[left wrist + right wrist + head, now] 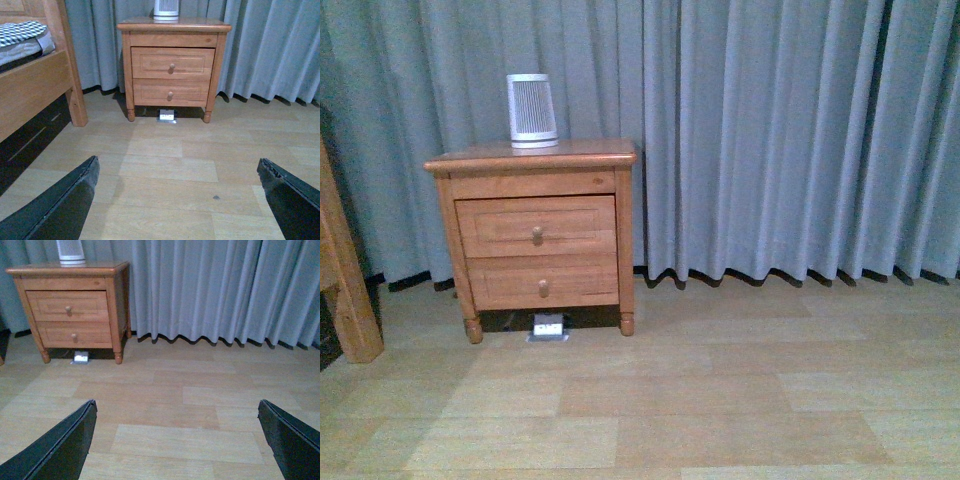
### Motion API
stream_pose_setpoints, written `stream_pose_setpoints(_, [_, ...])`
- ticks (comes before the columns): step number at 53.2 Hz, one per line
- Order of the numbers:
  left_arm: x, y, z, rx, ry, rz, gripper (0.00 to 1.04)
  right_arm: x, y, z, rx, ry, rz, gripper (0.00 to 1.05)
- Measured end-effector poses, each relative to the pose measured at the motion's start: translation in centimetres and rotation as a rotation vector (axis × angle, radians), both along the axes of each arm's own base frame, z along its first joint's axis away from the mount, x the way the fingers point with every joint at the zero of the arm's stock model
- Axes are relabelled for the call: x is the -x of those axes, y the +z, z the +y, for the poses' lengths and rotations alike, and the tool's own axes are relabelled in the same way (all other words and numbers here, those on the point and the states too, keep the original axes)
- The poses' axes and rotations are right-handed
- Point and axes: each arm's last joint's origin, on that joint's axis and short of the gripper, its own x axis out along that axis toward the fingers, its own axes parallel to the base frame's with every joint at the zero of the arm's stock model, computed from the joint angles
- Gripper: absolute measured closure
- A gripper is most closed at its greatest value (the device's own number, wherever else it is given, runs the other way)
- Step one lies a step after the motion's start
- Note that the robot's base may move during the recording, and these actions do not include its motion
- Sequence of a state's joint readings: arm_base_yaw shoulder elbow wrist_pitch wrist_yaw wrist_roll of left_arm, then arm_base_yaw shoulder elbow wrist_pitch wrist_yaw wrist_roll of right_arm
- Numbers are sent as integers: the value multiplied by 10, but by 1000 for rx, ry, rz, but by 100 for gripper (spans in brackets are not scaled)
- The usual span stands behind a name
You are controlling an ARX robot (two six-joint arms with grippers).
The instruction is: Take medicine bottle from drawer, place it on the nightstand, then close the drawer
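The orange-brown nightstand [625,240] stands against the curtain at the left of the front view, and also shows in the left wrist view [217,75] and the right wrist view [117,310]. Its upper drawer [495,228] is shut, with one round knob [537,235]; it also shows shut in the left wrist view [150,62] and the right wrist view [50,302]. The medicine bottle is not in view. My left gripper [177,167] is open and empty, far back over the floor. My right gripper [177,407] is open and empty, further right, also far from the nightstand.
A large white ribbed tapered cylinder [531,110] stands on the nightstand top. The lower drawer [500,285] is shut. A small white-and-grey object [548,326] lies on the floor under the nightstand. A wooden bed frame [35,85] stands to the left. Grey curtains [790,140] hang behind.
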State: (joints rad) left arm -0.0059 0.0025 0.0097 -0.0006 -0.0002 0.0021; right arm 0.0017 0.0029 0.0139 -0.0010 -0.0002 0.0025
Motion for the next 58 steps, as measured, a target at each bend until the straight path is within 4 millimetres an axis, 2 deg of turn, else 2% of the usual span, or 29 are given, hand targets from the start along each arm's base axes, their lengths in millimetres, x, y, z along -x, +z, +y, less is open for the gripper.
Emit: stream_pose_setpoints(58, [0, 0, 0, 0, 0, 0, 7, 0, 0, 0, 0, 0, 0, 7])
